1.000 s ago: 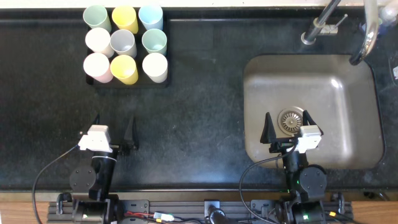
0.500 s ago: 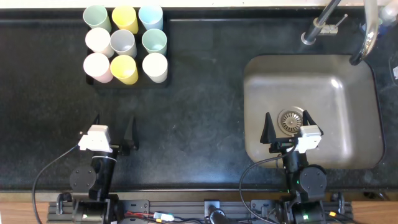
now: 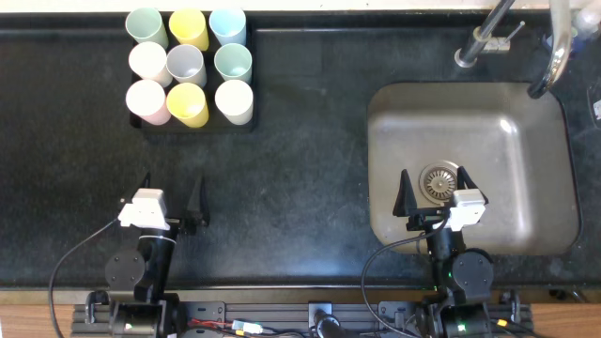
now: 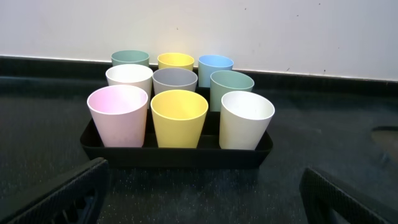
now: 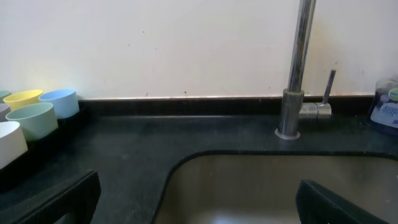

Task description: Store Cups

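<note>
Several pastel cups stand upright in a black tray at the back left of the dark counter, among them a pink cup, a yellow cup and a white cup in the row nearest me. My left gripper is open, high over the counter well short of the tray. Over the sink's near part, my right gripper is open and holds nothing.
A steel sink is set into the counter at the right, with a drain and a tap behind it. A soap bottle stands at the far right. A white wall runs behind the counter.
</note>
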